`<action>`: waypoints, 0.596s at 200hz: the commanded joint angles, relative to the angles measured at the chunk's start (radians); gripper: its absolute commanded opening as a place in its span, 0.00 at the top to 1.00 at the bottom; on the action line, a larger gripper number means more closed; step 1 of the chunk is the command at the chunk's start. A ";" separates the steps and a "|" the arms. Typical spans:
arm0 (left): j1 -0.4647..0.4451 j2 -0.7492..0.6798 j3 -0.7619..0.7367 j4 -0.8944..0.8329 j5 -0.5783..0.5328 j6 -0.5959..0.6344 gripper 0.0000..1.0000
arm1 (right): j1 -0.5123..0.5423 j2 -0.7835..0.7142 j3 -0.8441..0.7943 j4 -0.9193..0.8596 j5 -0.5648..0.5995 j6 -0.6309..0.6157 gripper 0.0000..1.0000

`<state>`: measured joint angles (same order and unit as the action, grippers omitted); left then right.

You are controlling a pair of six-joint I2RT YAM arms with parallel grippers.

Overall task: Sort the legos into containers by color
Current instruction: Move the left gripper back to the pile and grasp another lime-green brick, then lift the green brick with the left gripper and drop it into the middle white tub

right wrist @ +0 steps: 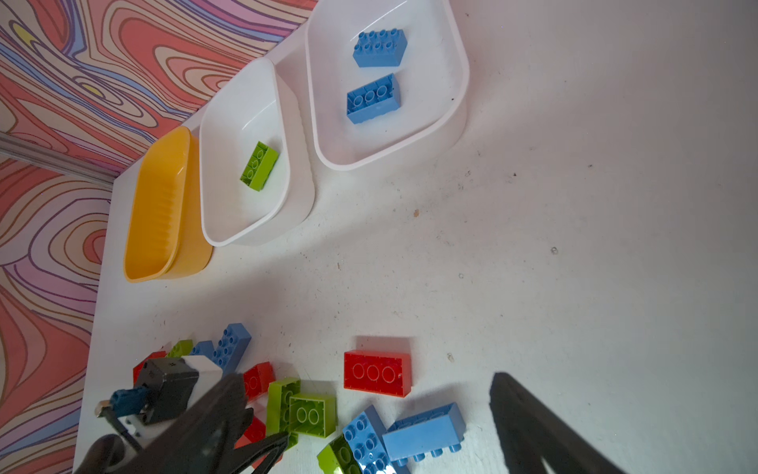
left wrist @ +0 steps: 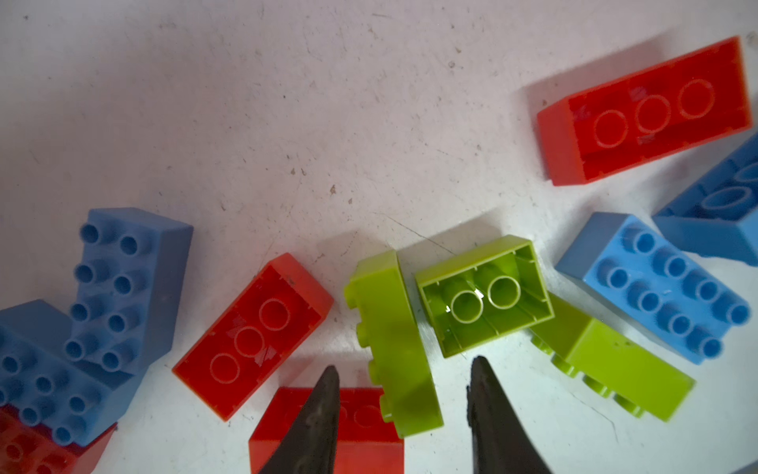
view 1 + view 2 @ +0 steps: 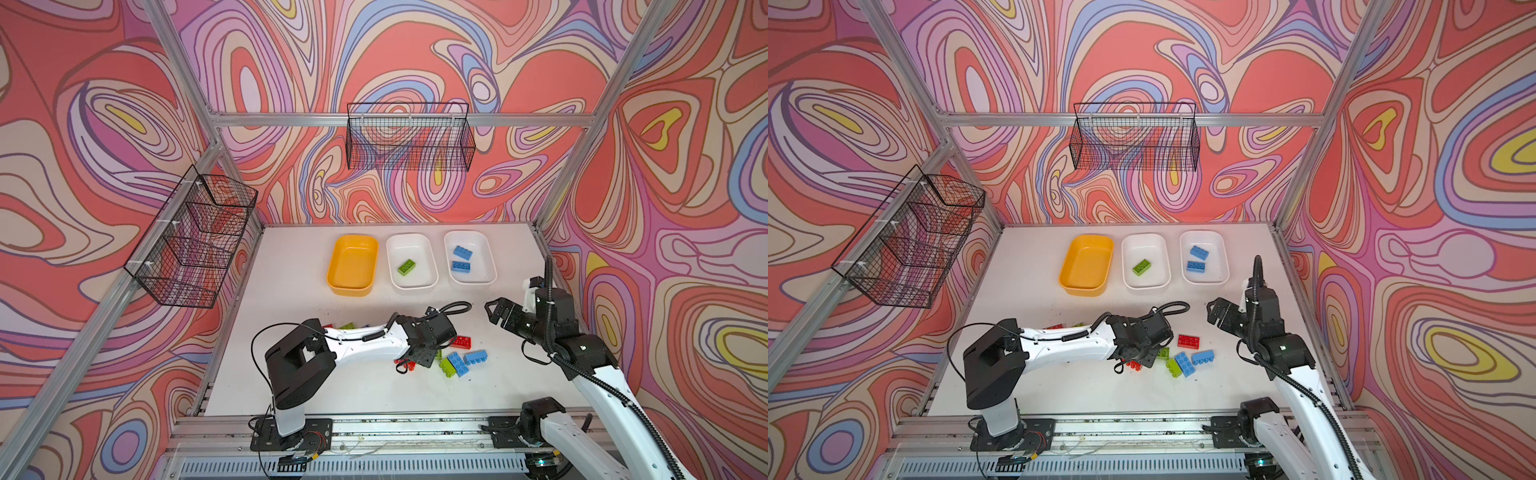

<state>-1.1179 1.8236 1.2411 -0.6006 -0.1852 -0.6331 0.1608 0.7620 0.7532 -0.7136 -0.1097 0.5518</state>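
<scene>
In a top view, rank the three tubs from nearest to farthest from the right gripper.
1. Right white tub, holding blue legos, just beyond the right gripper.
2. Middle white tub, holding a green lego.
3. Yellow tub, far left.

**Robotics lab test cell with a two-arm tabletop rig**

An aluminium extrusion frame (image 3: pixel 291 120) boxes in a white tabletop (image 3: pixel 282 270). Printed swirl-pattern backdrop panels (image 3: pixel 415 50) fill the walls at 9, 12 and 3 o'clock. Bolted to a metal rail (image 3: pixel 415 424) at 6 o'clock are the left arm (image 3: pixel 365 345) and the right arm (image 3: pixel 598 386), both white and black, just behind a slotted cable duct (image 3: pixel 374 467). Black wire mesh baskets hang off the frame at 12 o'clock (image 3: pixel 409 137) and 9 o'clock (image 3: pixel 195 237). Three plastic tubs (image 3: pixel 349 291) stand in a row toward 12 o'clock, and legos (image 3: pixel 461 361) lie scattered near the middle.
</scene>
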 commanded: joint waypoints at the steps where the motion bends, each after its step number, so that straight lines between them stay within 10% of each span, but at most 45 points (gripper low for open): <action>1: 0.000 0.028 0.022 -0.044 -0.035 -0.022 0.67 | 0.005 0.009 0.009 -0.014 0.019 -0.010 0.02; 119: 0.037 0.056 -0.038 0.030 0.014 -0.018 0.71 | 0.005 0.031 0.018 -0.027 0.042 -0.001 0.02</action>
<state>-1.0927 1.8629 1.2186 -0.5846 -0.1917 -0.6331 0.1612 0.7868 0.7532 -0.7235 -0.0917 0.5507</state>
